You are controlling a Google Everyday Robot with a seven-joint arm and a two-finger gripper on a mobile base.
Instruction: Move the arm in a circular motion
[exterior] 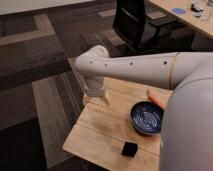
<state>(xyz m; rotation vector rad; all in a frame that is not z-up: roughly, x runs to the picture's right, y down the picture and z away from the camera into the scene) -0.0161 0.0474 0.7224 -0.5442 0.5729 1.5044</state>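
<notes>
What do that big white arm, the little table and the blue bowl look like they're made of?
The arm: probably moulded plastic or painted metal, glossy white with soft highlights. Its gripper, hanging above the table's far corner, looks beige, perhaps plastic. The table: light wood, showing plank lines. The bowl: likely glazed ceramic, dark blue, shiny, ringed inside.

— How was the arm (135, 67) posed?
— Glossy white, thick tubular segments with dark screw holes and a tan seam ring; it reached leftward from lower right.
— And its gripper (96, 96)?
— Pointed down, above the wooden table's (100, 132) far-left corner.
</notes>
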